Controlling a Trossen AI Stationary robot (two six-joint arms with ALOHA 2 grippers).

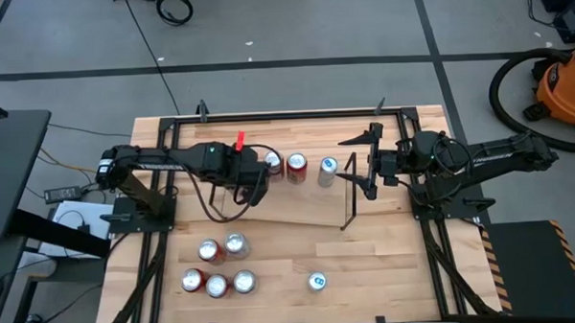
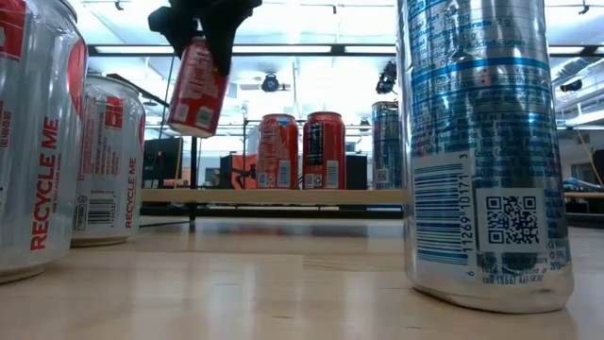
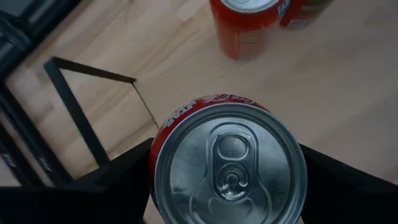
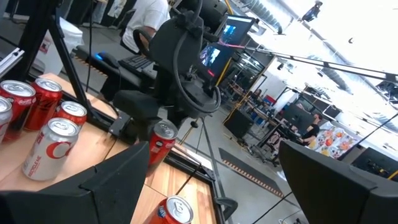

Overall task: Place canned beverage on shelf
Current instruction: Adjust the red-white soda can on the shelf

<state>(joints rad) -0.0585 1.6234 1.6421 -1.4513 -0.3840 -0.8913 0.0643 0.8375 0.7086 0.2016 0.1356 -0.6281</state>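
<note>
One red can point(image 3: 230, 165) clamped in left claw point(image 2: 203, 42), above shelf point(image 1: 308, 213)

The high view looks straight down on the worktop point(image 1: 367, 255); the low view sits at worktop level. Both share the shelf point(image 1: 308, 213), and the left wrist view looks down close over its pincer point(image 3: 227, 186).

Table point(image 1: 387, 259): light wood top w/ black rails, under my arms.
Shelf point(image 1: 299, 211): small wood board on table, black wire frames at both short ends.
On shelf: two red cans point(image 1: 295, 166) side by side, tall silver-blue can point(image 1: 327, 170) just beside them.
On table, front-left: cluster of five cans point(image 1: 219, 265).
On table, front-centre: one blue-silver can point(image 1: 317, 281), apart from cluster.
</note>
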